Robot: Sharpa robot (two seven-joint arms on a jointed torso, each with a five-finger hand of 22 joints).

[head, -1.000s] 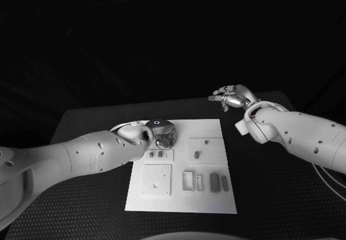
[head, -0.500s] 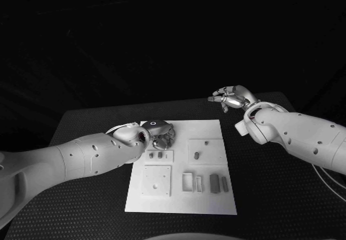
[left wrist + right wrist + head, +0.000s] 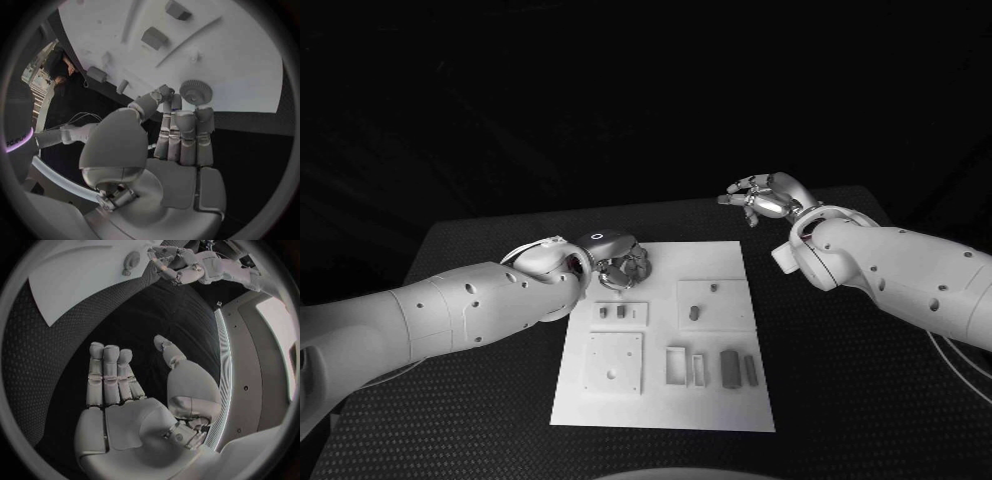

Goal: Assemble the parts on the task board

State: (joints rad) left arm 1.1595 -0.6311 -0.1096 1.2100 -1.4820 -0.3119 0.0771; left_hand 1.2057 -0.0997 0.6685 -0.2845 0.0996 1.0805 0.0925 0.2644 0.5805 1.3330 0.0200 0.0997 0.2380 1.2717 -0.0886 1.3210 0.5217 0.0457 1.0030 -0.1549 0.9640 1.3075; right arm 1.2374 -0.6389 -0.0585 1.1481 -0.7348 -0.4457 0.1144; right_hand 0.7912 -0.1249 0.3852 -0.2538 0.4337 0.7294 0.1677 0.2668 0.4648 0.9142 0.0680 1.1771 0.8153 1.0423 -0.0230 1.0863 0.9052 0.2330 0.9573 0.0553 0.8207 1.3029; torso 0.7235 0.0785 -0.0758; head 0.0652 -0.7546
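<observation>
The white task board (image 3: 718, 255) lies in the middle of the black table. My left hand (image 3: 615, 255) hovers over the board's far left corner and a small toothed gear (image 3: 629, 271) lies by its fingertips. In the left wrist view the gear (image 3: 195, 91) sits just past the fingertips (image 3: 178, 102), on the board (image 3: 237, 60). My right hand (image 3: 762, 195) is raised beyond the board's far right corner with its fingers apart and nothing in them; the right wrist view shows that hand (image 3: 134, 390) flat, with bare table under it.
The board carries a small plate with two little pieces (image 3: 610, 311), a square block with pegs (image 3: 714, 300), a flat plate (image 3: 613, 360), a slotted frame (image 3: 678, 362) and two grey bars (image 3: 738, 366). Black table surrounds the board.
My left hand has drawn a little toward the board's far edge, but the gear has stayed in place. The right hand has stayed where it was.
</observation>
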